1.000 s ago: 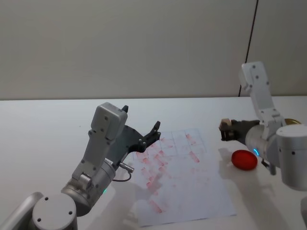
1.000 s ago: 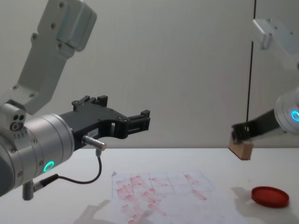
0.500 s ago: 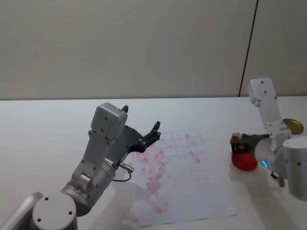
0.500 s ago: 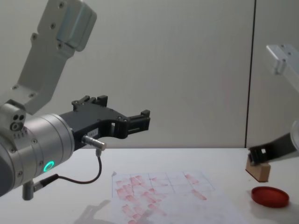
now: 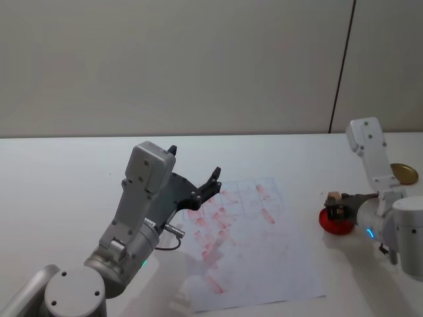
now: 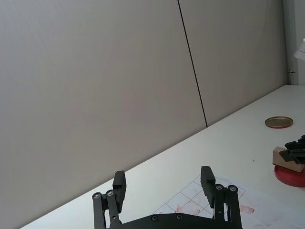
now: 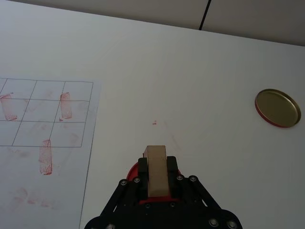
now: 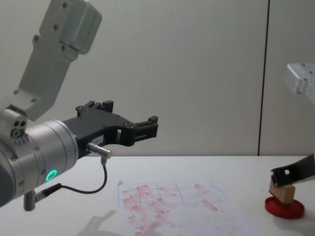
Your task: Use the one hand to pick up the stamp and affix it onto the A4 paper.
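The right gripper's (image 7: 157,183) two black fingers (image 7: 170,168) are clamped on the stamp (image 7: 156,169), one on each long side, so the wooden block sits squarely between them with its far end poking out past the tips. In the chest view the stamp (image 8: 283,192) is tilted and its lower end rests on the red ink pad (image 8: 284,208), which lies flat on the table (image 8: 197,164) well to the right of the paper (image 8: 172,206). From the head view the right gripper (image 5: 335,206) is low over the ink pad (image 5: 337,224), with the stamp (image 5: 333,197) at its tip.

The left gripper (image 8: 142,128) hangs above the paper's left part, fingers (image 6: 208,179) spread apart and holding nothing.

Counted: one stamp, one ink pad, one sheet of paper (image 5: 254,244) with a printed grid and many red marks, and one round gold lid (image 5: 402,174) on the table beyond the right arm, apart from the pad.
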Available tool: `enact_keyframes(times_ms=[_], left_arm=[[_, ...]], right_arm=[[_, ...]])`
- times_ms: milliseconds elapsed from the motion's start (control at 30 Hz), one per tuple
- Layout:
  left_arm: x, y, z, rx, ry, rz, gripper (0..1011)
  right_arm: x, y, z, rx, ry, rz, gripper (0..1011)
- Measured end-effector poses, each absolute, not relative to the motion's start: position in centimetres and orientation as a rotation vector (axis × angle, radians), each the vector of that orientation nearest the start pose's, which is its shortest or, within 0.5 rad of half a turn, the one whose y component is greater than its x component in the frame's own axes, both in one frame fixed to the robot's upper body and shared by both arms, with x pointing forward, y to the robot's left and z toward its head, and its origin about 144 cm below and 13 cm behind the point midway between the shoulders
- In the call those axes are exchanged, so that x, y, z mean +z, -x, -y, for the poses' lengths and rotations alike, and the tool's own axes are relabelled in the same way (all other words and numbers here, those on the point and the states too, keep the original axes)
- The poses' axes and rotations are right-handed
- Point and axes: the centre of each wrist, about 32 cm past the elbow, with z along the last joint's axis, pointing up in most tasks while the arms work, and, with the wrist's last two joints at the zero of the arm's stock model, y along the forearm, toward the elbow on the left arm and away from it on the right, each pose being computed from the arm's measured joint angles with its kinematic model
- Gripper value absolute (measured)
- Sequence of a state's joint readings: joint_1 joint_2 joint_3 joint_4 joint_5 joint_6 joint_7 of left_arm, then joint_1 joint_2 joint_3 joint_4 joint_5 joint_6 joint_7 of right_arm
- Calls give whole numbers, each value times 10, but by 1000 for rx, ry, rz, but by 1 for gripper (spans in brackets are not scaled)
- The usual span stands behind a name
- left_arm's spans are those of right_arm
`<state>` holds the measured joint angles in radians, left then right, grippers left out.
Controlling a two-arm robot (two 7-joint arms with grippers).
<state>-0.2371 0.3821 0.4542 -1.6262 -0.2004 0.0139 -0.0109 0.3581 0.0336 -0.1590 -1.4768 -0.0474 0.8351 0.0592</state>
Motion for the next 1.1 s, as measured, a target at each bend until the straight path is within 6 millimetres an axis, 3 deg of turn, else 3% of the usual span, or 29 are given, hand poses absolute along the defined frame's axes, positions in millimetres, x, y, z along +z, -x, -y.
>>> enact_keyframes(times_ms=[367,500,867,1100], left_arm=[[1204,-492,-198,1124,-61,268,993],[1204,-492,-198,1124,-61,268,993],[1204,-492,-198,1124,-61,268,993],[1204,-492,-198,1124,-61,268,993]], right_arm=[[1234,-549,189,-1372,540,-319,491],[1237,-547,189,-1371,520,-300,663],[1248,-535,192,-1374,433,-182,979],[1254,-525,196,-1374,378,-92,1001]])
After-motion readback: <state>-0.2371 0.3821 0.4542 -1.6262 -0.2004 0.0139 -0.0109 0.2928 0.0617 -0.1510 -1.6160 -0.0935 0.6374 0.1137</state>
